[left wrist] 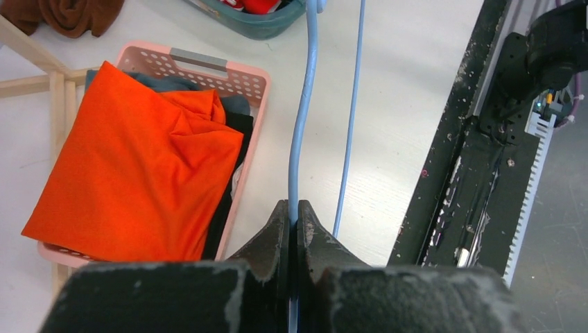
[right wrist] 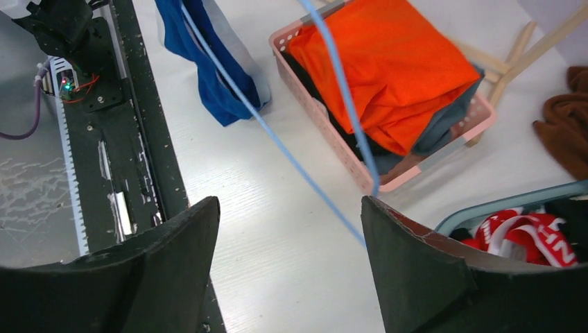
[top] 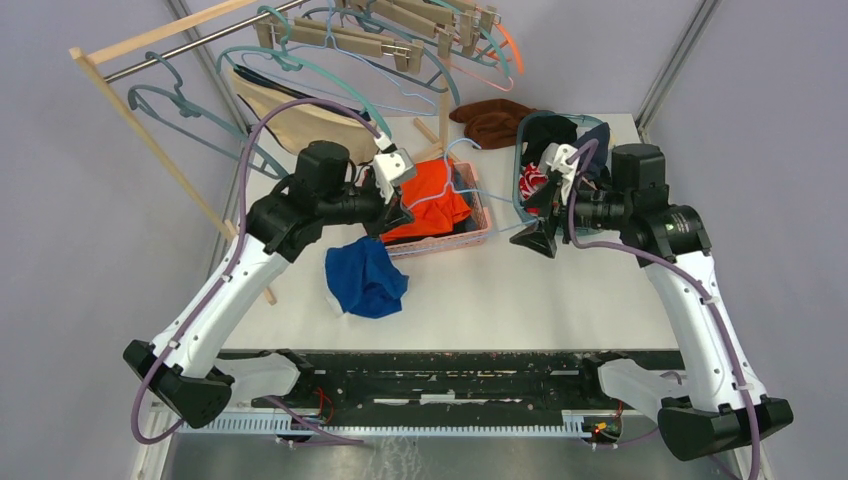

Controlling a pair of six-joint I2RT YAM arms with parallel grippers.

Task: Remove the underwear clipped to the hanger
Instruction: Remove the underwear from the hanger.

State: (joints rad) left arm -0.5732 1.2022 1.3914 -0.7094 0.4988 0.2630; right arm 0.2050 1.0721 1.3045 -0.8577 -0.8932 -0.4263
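Note:
My left gripper is shut on a thin light-blue hanger, held above the table beside the pink basket; its jaws pinch the wire. The hanger's wire runs across to my right gripper, which is open and empty, with the wire passing just off its right finger. Royal blue underwear with white lies crumpled on the table in front of the basket, also in the right wrist view. A beige fabric piece hangs at the rack.
A pink basket holds a large orange garment. A teal bin holds dark and red-white clothes. A brown cloth lies at the back. A wooden rack with several hangers stands back left.

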